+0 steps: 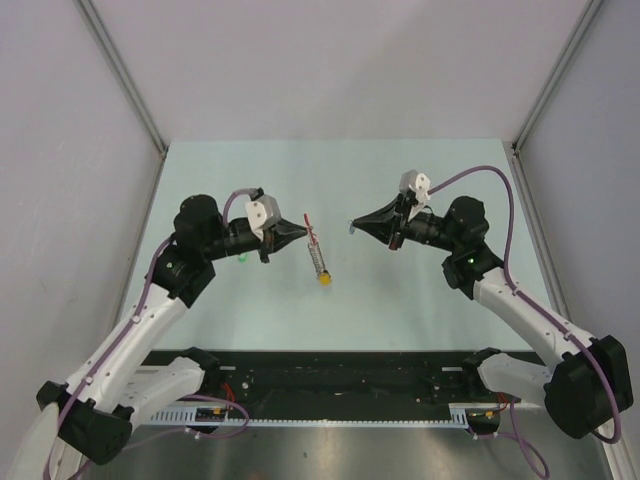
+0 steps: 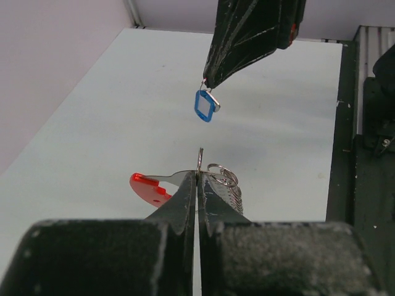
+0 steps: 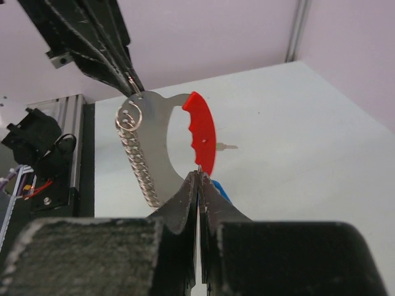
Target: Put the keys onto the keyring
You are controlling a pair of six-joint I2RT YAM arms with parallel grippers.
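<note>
Two grippers: the left gripper and the right gripper were each fully closed, tips facing one another above the table.
Left hold: it pinched the keyring at the top edge of its grey metal body, beside the small split ring; the red piece, chain and yellow cap hung below.
Right hold: it pinched the blue key by its small wire ring. The blue cap dangled near the keyring but apart from it.
Green key: on the table, by the left arm in the top view.
Handling, judged: the key seemed light, stiff and slippery, likely to swivel in a pinch — best gripped flat on the metal. The keyring seemed rigid at the plate and loose at the chain, so the plate was the sound hold.
Writing: none legible — the cap's window looked blank.
</note>
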